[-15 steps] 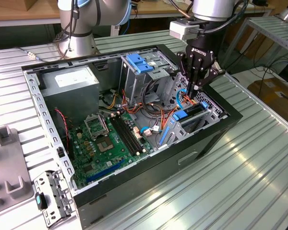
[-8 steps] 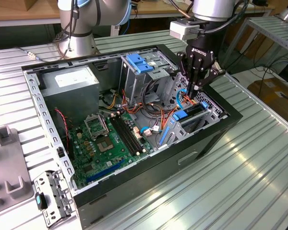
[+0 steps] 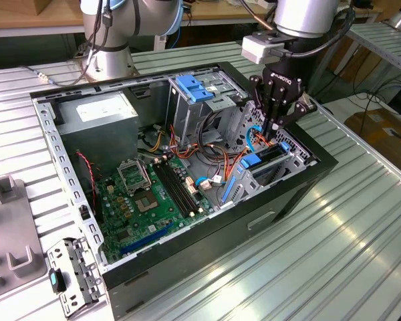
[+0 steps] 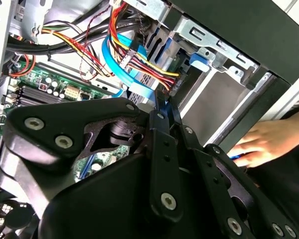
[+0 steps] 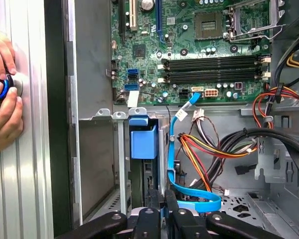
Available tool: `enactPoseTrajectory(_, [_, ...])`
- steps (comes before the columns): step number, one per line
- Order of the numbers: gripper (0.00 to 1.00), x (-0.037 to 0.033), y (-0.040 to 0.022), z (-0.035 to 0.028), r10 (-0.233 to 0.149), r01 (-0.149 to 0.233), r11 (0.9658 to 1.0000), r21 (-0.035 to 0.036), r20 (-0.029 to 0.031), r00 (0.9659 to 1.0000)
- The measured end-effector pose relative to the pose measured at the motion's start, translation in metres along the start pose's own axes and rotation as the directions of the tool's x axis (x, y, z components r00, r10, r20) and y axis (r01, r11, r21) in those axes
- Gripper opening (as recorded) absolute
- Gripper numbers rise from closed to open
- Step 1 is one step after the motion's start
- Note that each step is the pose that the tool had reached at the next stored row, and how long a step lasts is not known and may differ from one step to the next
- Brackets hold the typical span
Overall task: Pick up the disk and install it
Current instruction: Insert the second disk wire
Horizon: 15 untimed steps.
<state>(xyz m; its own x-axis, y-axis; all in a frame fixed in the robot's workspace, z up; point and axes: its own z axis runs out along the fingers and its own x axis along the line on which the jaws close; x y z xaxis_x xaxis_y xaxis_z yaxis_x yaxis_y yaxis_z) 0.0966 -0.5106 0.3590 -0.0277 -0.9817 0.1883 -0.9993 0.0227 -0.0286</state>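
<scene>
In the exterior view I am holding the gripper (image 3: pixel 275 130) low over the front drive bay (image 3: pixel 295 155) of the open computer case (image 3: pixel 187 267). The fingers are nearly closed with the light blue data cable between them, and the disk (image 3: pixel 252 160) is sitting on edge in the bay just beside and below the fingertips, its blue rail showing. In the second wrist view the closed fingertips (image 4: pixel 159 107) are pointing down into the bay, with the light blue data cable (image 4: pixel 109 55) running into them and the coloured power wires (image 4: pixel 149 67) running close past them. I am judging that any push should go straight along the slot. In the first wrist view the disk (image 5: pixel 143 142) is lying just ahead of the fingertips (image 5: pixel 154 201), apparently part-way seated. I cannot tell whether they are touching it. A person's hand (image 5: pixel 2 94) is resting on a blue button well off to the side.
</scene>
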Motion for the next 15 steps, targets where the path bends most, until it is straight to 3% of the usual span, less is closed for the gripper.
enactPoseTrajectory(2, [0.16,0.0021,0.0009,0.0004,-0.001,0.001,1.0000,0.0052,0.0034,1.0000])
enactPoseTrajectory(7, [0.16,0.0026,0.0014,0.0005,-0.002,0.002,1.0000,0.0090,0.0046,1.0000])
enactPoseTrajectory(12, [0.16,0.0051,0.0038,0.0010,-0.007,0.007,0.9993,0.0362,0.0156,0.9999])
enactPoseTrajectory(15, [0.16,0.0054,0.0120,0.0010,-0.009,0.008,0.9993,0.0378,0.0179,0.9998])
